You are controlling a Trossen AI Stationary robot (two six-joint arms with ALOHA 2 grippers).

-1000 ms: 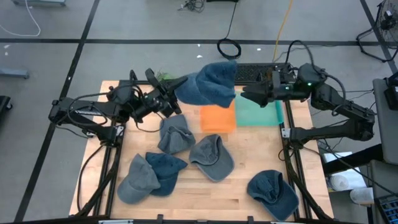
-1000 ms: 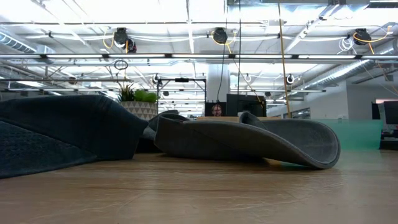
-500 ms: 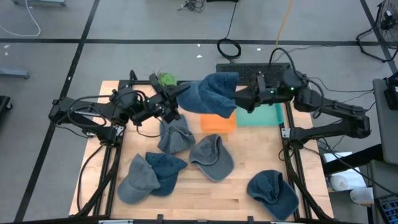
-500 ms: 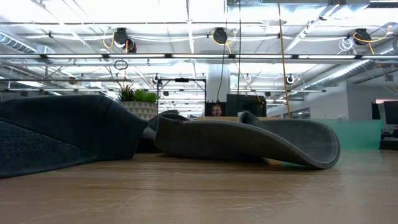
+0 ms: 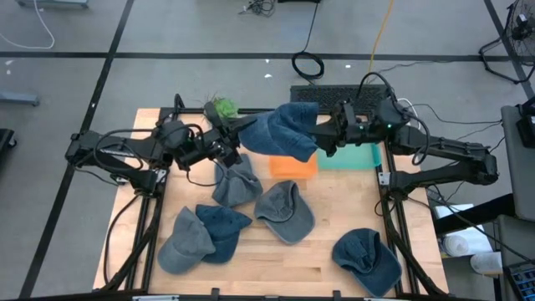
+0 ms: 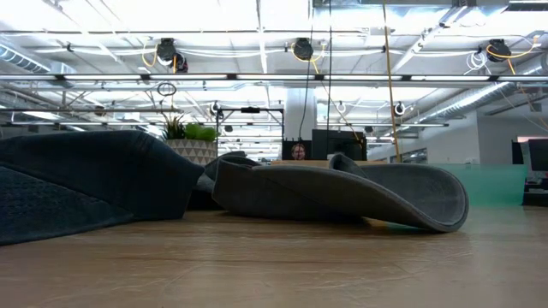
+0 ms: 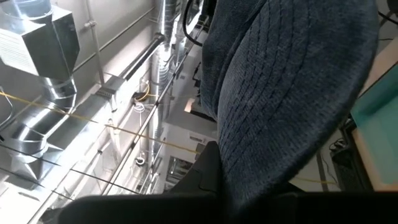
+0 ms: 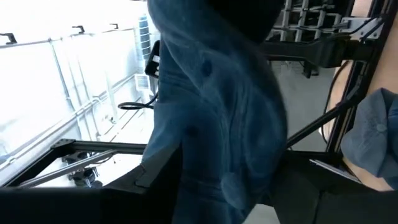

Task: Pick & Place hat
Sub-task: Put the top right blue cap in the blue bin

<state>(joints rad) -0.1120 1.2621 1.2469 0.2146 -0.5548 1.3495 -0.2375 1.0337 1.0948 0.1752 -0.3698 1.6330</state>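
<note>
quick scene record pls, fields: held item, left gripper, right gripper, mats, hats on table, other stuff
held item: blue hat, lifted above the table's far side
left gripper: shut on the hat's left edge
right gripper: at the hat's right edge, grip not clear
mats: orange mat beside green mat, partly under the hat
hats on table: five more lie on the wooden table
other stuff: potted plant at the far edge

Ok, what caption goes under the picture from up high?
The robot's left hand holds a blue hat above the table, with the right hand open at its edge.
</note>
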